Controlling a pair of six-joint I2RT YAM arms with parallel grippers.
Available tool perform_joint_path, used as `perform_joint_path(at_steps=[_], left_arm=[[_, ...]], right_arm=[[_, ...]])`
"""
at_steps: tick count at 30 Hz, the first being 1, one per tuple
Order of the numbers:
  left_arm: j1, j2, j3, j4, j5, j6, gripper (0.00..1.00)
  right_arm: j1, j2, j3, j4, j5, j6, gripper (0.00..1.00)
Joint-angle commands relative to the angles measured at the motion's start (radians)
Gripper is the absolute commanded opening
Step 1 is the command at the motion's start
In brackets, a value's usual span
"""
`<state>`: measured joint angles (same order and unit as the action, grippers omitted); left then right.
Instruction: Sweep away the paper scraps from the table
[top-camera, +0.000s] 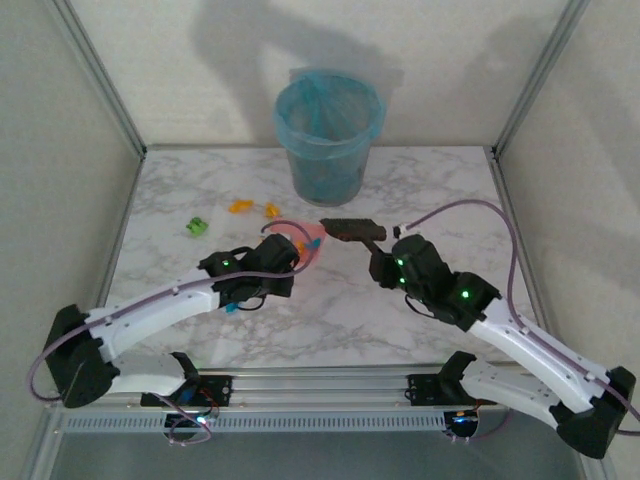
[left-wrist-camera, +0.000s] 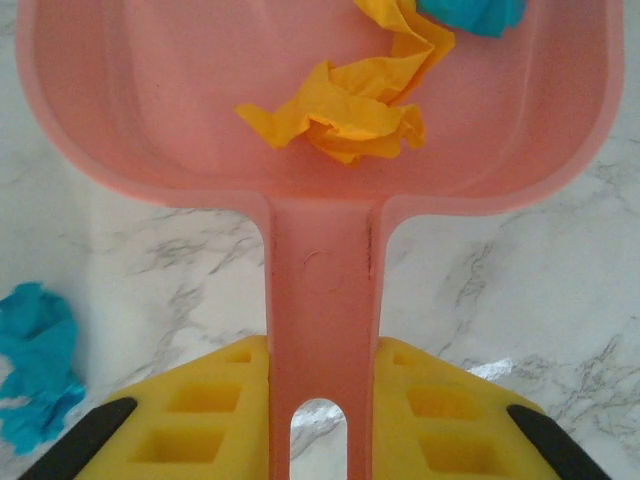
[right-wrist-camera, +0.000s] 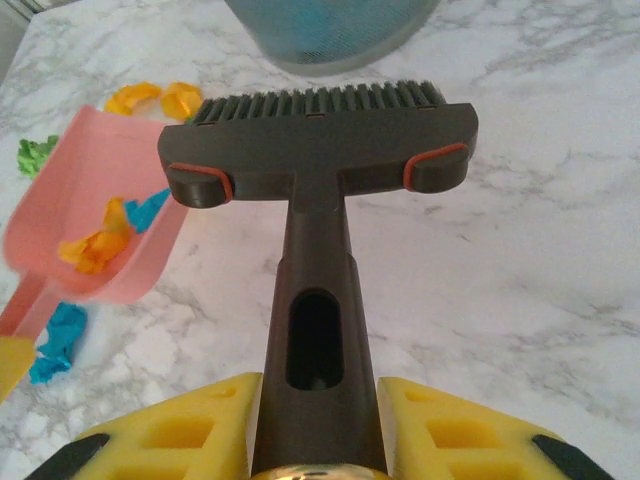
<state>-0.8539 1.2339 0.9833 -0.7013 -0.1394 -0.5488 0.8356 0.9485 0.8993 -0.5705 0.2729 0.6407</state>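
Far left, top view: a green scrap (top-camera: 196, 227) is lying loose on the table (top-camera: 330, 310), well apart from the arms. Just right of it and a little further back, two orange scraps (top-camera: 240, 207) are sitting side by side on the marble.

Left gripper (left-wrist-camera: 320, 420) is clamping the handle of the pink dustpan (left-wrist-camera: 320, 270). The jaws are closed tight, with the yellow pads (left-wrist-camera: 200, 425) pressing both flanks of the handle. The pan is pointing its mouth away from the arm bases, near table centre. Inside the pan a crumpled orange piece (left-wrist-camera: 345, 110) is resting mid-floor and a blue piece (left-wrist-camera: 470, 12) is lying at the far edge. One blue scrap (left-wrist-camera: 35, 360) is lying on the table left of the handle, outside the pan.

Centre back: the blue-lined bin (top-camera: 328, 135) is standing near the far edge.

Right of the pan: the dark brush (right-wrist-camera: 318, 150) is pointing its bristles toward the bin, with its head near the pan's right rim. Contact with the tabletop: none.

Right gripper (right-wrist-camera: 318, 430) is gripping the brush handle, with the jaws closed onto it from both sides.
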Motion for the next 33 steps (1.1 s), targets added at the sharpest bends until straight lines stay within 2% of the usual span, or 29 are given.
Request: perform_joint_path(at_steps=[1, 6, 13, 25, 33], left_arm=[[0.014, -0.063, -0.017, -0.139, -0.091, -0.052, 0.0], [0.052, -0.131, -0.07, -0.176, -0.06, -0.085, 0.0], [0.058, -0.193, -0.122, -0.213, -0.01, -0.166, 0.0], [0.057, -0.165, -0.21, -0.13, -0.01, -0.29, 0.0], [0.056, -0.07, -0.275, -0.019, 0.026, -0.284, 0.0]], right_arm=[[-0.005, 0.124, 0.108, 0.095, -0.053, -0.041, 0.0], [0.0, 0.36, 0.275, 0.092, -0.174, -0.105, 0.0], [0.019, 0.582, 0.454, 0.083, -0.2, -0.134, 0.0], [0.022, 0.771, 0.62, 0.057, -0.184, -0.18, 0.0], [0.029, 0.812, 0.608, 0.066, -0.216, -0.172, 0.0]])
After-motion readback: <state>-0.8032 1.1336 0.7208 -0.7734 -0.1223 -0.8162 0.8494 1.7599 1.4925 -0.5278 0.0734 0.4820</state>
